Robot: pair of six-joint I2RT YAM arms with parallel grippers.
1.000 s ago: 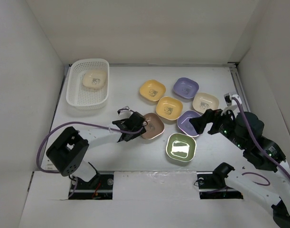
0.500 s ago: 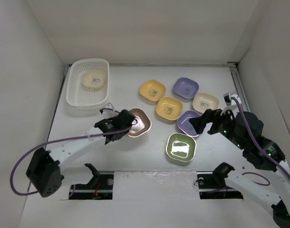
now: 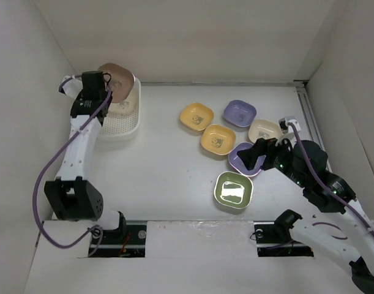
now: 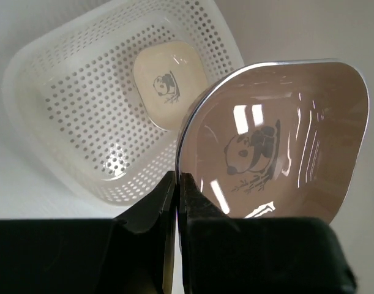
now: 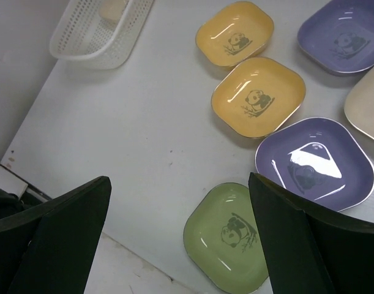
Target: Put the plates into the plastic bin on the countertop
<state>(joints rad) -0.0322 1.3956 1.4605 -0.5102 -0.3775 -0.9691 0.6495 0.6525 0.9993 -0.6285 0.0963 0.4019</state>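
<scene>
My left gripper is shut on the rim of a brown plate, which hangs tilted over the white plastic bin at the back left. A cream plate lies inside the bin. My right gripper stands open above the countertop, over the near lavender plate and the green plate, holding nothing.
Two yellow plates, a far lavender plate and a cream plate lie grouped at the right centre. White walls close in the left, back and right sides.
The left gripper closed on the brown plate at the table's centre, then the arm swung it up and back-left over the bin. The right arm has shifted only slightly.
</scene>
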